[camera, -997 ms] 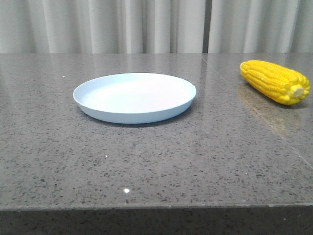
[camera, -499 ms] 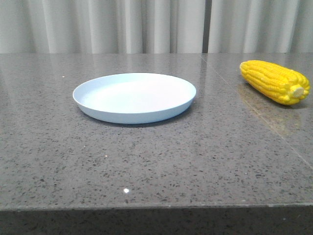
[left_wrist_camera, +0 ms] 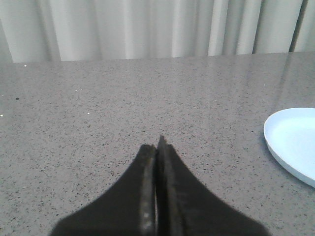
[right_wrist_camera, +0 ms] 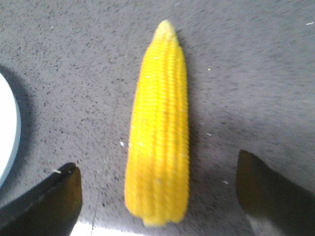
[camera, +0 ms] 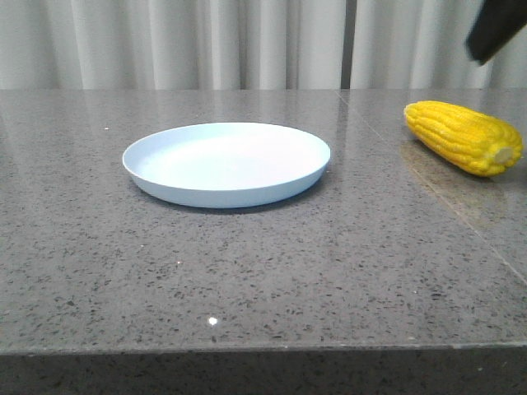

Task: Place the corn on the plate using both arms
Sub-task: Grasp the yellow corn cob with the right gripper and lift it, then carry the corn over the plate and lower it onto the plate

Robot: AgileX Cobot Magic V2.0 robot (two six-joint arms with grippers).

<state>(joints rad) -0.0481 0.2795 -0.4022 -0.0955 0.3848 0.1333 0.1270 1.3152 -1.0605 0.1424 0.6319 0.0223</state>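
The yellow corn lies on the grey table at the far right, its pale stub end toward the front. The pale blue plate sits at the table's middle. A dark part of my right arm shows at the top right, above the corn. In the right wrist view my right gripper is open, its fingers wide on both sides of the corn, above it. My left gripper is shut and empty over bare table, with the plate's edge off to one side.
The grey speckled stone table has its front edge close to the camera. White curtains hang behind the table. A seam in the tabletop runs past the corn.
A dark part of my right arm has come into the front view at the top right, above the corn. The corn and plate have not moved.
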